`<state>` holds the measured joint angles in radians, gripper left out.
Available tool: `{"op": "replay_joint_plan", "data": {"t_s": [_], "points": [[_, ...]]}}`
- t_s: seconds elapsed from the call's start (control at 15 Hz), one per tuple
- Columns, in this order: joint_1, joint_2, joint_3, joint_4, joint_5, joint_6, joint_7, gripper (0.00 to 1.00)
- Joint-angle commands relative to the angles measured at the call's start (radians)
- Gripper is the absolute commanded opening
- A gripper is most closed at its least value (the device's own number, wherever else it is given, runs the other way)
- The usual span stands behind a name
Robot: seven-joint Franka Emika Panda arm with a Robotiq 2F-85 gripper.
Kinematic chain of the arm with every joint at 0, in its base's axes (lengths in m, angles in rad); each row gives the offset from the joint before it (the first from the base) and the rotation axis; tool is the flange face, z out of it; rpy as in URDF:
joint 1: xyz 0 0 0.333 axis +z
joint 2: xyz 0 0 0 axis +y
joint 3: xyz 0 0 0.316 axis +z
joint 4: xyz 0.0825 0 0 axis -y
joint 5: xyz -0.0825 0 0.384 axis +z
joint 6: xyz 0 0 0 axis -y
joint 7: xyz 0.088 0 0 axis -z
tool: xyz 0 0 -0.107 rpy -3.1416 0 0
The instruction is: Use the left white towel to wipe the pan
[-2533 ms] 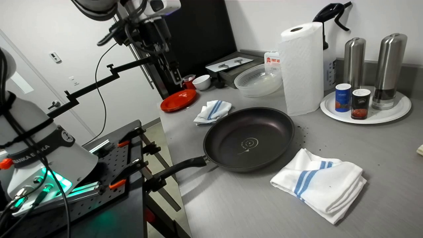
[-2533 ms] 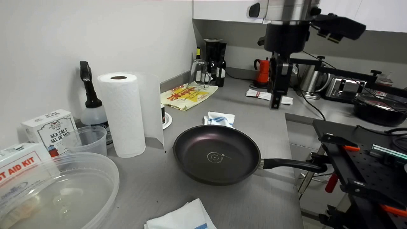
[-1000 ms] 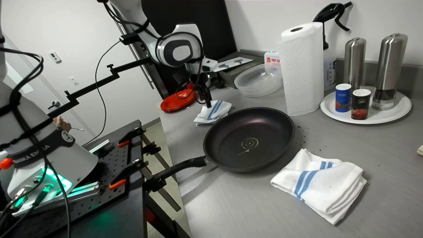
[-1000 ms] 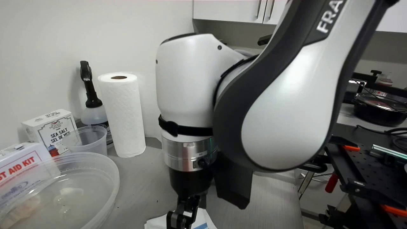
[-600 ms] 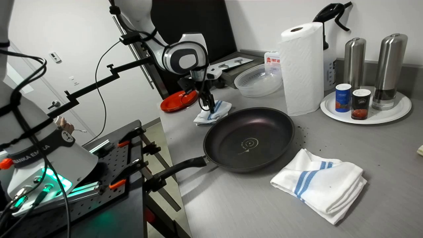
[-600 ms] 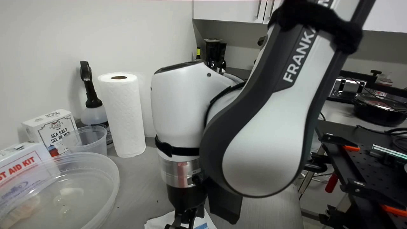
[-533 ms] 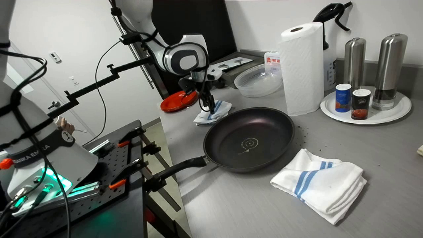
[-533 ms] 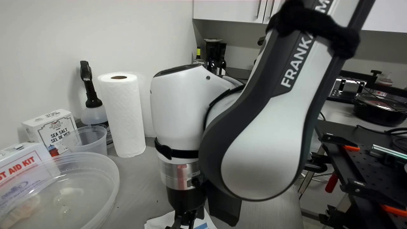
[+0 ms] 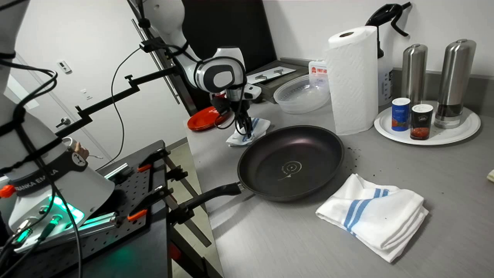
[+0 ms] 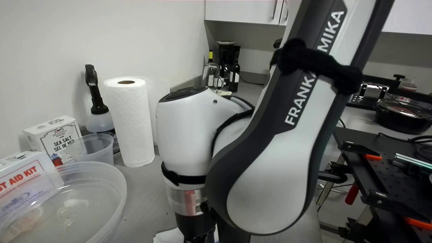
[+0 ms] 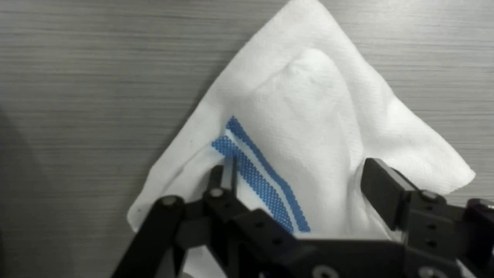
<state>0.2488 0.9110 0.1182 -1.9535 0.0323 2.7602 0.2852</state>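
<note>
In an exterior view, the camera looks down slantwise, canted, across the worktop (image 9: 270, 239), the pan (image 9: 291, 160) mid-frame and the base (image 9: 61, 177) at left. In an exterior view, it stands close to the tub (image 10: 67, 206), looking along the wall (image 10: 152, 33) toward the cupboards (image 10: 243, 11). The two roughly face each other and share the tub, roll (image 9: 353, 81) and left towel (image 9: 260, 126), though the arm (image 10: 270, 189) makes the overlap hard to judge. The wrist view looks steeply down on that towel from very near, past jaws spread apart in its lower half.
</note>
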Motion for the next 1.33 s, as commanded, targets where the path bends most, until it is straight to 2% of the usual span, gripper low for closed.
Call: {"op": "replay_joint_plan", "data": {"t_s": [0.0, 0.47, 1.0, 1.27], "points": [[0.025, 0.037, -0.024, 0.039, 0.009, 0.003, -0.019, 0.50], [0.021, 0.030, -0.026, 0.039, 0.010, 0.001, -0.022, 0.00], [-0.008, -0.021, -0.019, 0.005, 0.013, -0.021, -0.042, 0.03], [-0.060, -0.097, -0.014, -0.025, 0.015, -0.049, -0.088, 0.03]]}}
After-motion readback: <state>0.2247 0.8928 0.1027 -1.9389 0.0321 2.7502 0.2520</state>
